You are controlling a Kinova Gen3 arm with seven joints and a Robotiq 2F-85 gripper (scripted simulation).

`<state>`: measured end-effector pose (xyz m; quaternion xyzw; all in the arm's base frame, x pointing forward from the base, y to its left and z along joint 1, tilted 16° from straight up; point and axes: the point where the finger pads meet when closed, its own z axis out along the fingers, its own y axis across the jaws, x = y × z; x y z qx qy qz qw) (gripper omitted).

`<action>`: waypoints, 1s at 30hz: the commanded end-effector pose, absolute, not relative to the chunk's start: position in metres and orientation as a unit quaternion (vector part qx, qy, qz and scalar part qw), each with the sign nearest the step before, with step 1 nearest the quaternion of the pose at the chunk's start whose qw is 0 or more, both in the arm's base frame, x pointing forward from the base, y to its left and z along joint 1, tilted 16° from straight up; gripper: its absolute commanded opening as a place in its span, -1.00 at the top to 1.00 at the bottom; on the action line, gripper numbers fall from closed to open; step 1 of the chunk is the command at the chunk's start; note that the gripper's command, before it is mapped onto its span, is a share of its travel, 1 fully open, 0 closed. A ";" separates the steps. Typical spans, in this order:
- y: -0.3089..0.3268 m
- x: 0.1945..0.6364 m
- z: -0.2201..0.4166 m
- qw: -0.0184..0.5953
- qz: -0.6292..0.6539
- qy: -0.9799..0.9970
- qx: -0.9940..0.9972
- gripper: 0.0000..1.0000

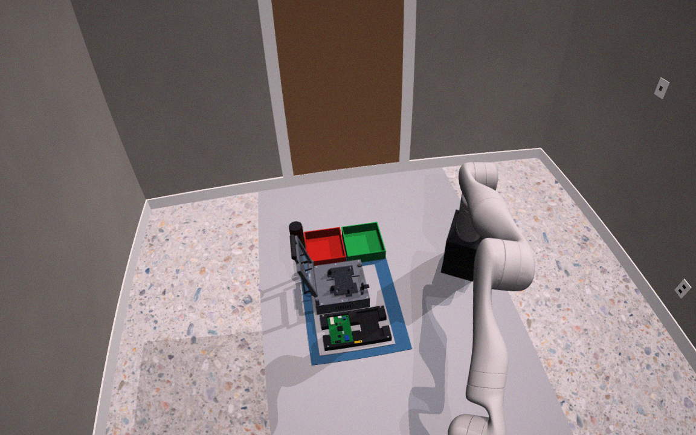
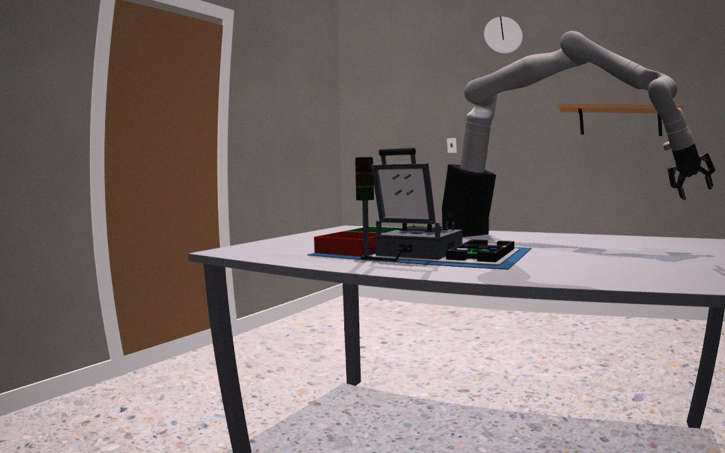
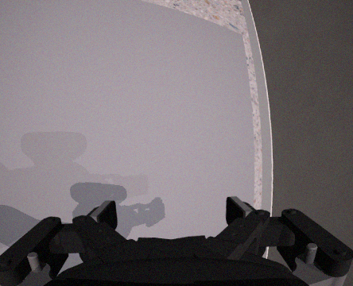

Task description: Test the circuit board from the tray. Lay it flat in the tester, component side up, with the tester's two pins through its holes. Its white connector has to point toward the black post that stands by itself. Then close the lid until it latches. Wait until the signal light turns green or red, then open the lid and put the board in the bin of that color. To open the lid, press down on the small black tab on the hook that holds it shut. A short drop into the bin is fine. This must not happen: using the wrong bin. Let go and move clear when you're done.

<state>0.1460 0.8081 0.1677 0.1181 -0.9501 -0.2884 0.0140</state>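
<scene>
The green circuit board (image 1: pixel 339 328) (image 2: pixel 477 250) lies component side up in the left part of the black tray (image 1: pixel 374 326). Its white connector (image 1: pixel 331 321) is at the corner toward the tester. The tester (image 1: pixel 323 289) (image 2: pixel 416 246) is empty, its lid (image 2: pixel 401 220) standing open on the left in the top view. A small dark post (image 1: pixel 359 264) is at the base's far right corner. The hook (image 1: pixel 364 287) is on the right edge. The signal light (image 2: pixel 364 178) is unlit. My gripper (image 2: pixel 696 192) (image 3: pixel 171 212) is open and empty, high above the table, far from the tray. The tester's pins are too small to tell.
The red bin (image 1: pixel 324 246) (image 2: pixel 344 244) and green bin (image 1: pixel 363 241) (image 2: pixel 372 229) stand side by side behind the tester. Tester and tray are on the blue-edged mat (image 1: pixel 402 338). The raised lid and the light's pole (image 2: pixel 365 225) stand tall beside the bins.
</scene>
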 end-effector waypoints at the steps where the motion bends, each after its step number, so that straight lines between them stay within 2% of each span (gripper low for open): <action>1: 0.809 0.146 0.170 0.014 -0.290 -0.950 0.118 -1.00; 30: 0.804 0.155 0.171 0.009 -0.289 -0.949 0.124 -1.00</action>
